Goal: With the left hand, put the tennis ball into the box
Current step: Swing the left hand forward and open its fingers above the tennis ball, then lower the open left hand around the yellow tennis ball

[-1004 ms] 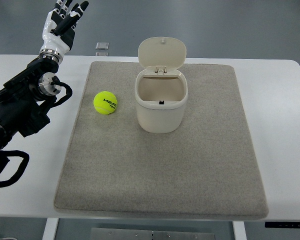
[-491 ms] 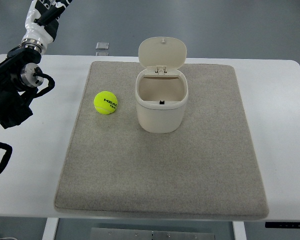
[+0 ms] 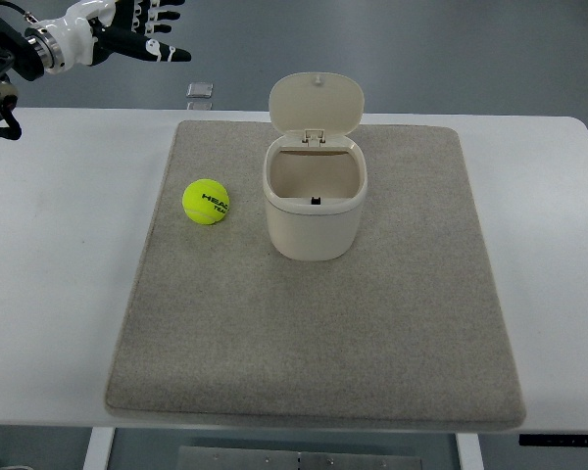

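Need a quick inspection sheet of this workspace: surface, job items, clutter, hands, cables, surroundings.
Surface: white table with a grey mat on it.
Job's things: tennis ball on the mat, left of the box; apart from it. Box upright, lid flipped open.
Clutter: small grey square object beyond the table's far edge.
Hands: left hand top left, fingers spread, holding nothing; right not in view.
Cables: black loop at left edge.
Surroundings: grey floor.
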Robot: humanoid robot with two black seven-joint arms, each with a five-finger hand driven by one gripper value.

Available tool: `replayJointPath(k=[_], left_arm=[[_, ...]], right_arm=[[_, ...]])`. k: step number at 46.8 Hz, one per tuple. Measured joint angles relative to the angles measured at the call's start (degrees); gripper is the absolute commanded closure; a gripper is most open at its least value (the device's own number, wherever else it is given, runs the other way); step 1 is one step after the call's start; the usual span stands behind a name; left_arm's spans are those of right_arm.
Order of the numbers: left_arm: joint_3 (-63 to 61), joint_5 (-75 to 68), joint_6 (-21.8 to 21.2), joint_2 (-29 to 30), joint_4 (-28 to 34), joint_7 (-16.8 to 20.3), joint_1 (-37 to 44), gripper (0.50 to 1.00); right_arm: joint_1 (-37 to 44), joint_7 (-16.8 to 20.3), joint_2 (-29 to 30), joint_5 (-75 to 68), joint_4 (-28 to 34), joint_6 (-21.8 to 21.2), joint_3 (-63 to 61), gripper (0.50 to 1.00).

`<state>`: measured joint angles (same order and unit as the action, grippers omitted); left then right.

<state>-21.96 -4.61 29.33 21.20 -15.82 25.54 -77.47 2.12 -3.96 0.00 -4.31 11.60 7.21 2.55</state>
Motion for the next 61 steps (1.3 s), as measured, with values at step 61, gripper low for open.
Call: replayJointPath(k=[61], left_arm=[[-2.01, -54.29, -4.84, 10.26, -26.33, 7.64, -8.34, 0.51]], right_arm=[[0.01, 0.0, 0.0, 0.0, 0.0, 0.0, 0.0, 0.599]])
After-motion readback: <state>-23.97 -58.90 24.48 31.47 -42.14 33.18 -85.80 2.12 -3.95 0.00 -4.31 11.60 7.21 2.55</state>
